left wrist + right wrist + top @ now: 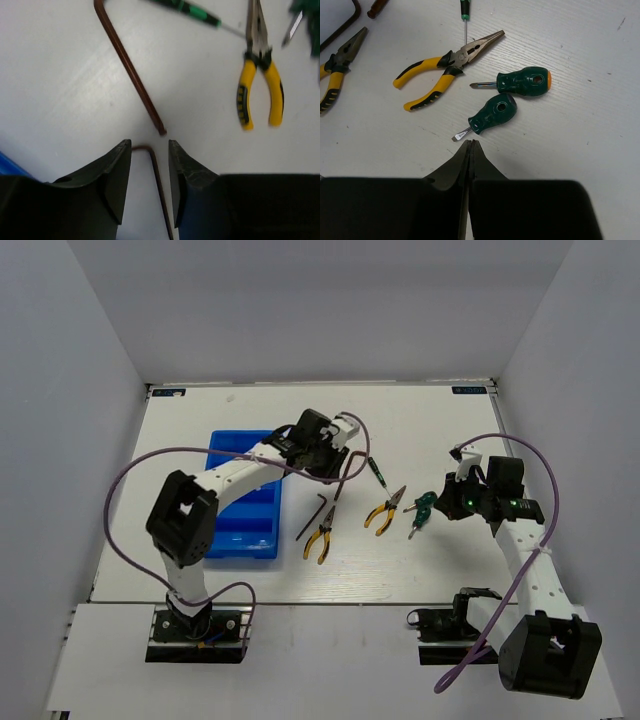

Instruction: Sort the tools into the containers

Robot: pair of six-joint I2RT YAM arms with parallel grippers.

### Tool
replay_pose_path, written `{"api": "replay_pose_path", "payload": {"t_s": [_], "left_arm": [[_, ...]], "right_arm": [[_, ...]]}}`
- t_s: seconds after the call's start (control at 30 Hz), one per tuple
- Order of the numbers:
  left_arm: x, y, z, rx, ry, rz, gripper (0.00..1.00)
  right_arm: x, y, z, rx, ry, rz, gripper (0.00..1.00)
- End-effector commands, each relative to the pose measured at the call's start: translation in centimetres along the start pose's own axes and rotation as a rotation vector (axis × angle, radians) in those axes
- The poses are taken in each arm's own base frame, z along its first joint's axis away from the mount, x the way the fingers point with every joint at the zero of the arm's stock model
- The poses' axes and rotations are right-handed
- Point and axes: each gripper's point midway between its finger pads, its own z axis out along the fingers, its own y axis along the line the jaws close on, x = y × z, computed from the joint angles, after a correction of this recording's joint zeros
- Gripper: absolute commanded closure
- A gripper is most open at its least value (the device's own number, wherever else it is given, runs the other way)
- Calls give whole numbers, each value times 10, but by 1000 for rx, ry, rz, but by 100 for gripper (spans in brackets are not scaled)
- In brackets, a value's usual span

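Observation:
The blue bin point(245, 502) lies at the left under my left arm. My left gripper point(337, 468) is open and low over the table. A thin brown hex key point(157, 175) lies on the table below its fingers. A second hex key point(130, 65) lies just beyond it. Yellow-handled pliers point(260, 85) and a thin green screwdriver point(192, 11) lie farther out. My right gripper point(471, 144) is shut and empty, just short of two stubby green screwdrivers point(492, 114) point(522, 82). Both pliers point(320, 535) point(385, 510) lie mid-table.
Purple cables point(130, 475) loop from both arms, one over the bin's left side and one by the right wall point(545, 470). White walls enclose the table on three sides. The arm bases sit at the near edge.

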Motion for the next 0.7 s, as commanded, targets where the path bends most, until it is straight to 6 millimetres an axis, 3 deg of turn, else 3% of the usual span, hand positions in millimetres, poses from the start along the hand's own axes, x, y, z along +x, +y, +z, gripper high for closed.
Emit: {"api": "replay_pose_path", "payload": {"t_s": [0.0, 0.03, 0.07, 0.1, 0.13, 0.27, 0.33, 0.67], "left_arm": [[-49, 10, 21, -126, -69, -8, 53], [-43, 11, 29, -147, -15, -19, 53], [-28, 18, 50, -197, 52, -32, 53], [-53, 14, 51, -203, 18, -34, 53], [-48, 16, 54, -218, 54, -50, 54], [-60, 9, 68, -228, 60, -58, 54], [-45, 12, 79, -240, 106, -77, 54], [-28, 26, 93, -321, 137, -105, 56]], "right_arm": [[-16, -2, -4, 13, -31, -16, 100], [-16, -2, -4, 13, -31, -16, 100], [-16, -3, -4, 17, -30, -14, 99], [-16, -3, -5, 18, -31, -16, 99], [-16, -4, -5, 20, -30, -16, 97], [-16, -4, -5, 26, -28, -17, 90], [-17, -4, -6, 26, -31, -20, 90], [-20, -3, -9, 30, -44, -24, 88]]}}
